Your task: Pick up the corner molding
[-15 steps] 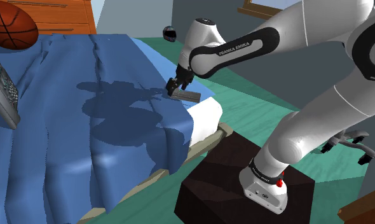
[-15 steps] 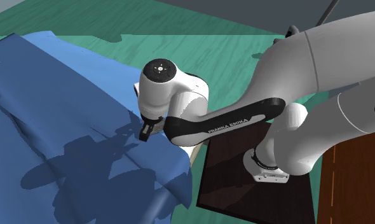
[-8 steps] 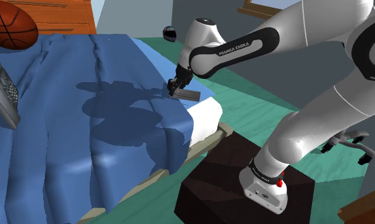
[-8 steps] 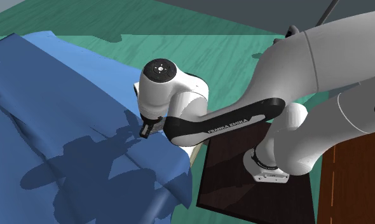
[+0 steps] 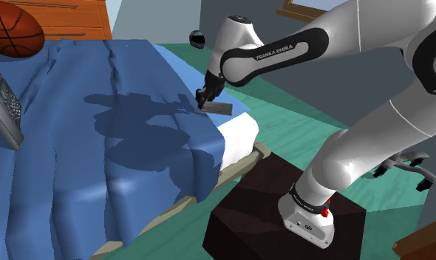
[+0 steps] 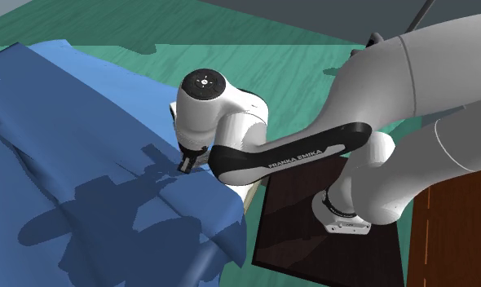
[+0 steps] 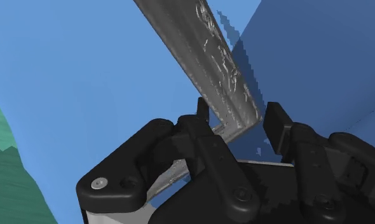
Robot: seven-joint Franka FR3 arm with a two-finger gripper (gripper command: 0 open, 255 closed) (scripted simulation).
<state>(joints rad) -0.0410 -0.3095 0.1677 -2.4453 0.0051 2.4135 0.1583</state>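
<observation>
The pincer (image 7: 241, 112) is open around one end of the grey corner molding (image 7: 196, 51), low over the blue-blanketed bed (image 5: 98, 170). The grasp isn't made yet; closing and raising it clear remain.

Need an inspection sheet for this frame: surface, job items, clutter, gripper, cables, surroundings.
surface: bed under a rumpled blue blanket
job's things: grey molding, near the bed's edge closest to the stand
clutter: basketball at the bed's far side; grey keyed gadget at the shoulder view's left edge
gripper: gripper at the molding's end
cables: nothing seen
surroundings: green floor, wooden dresser, chair base
</observation>
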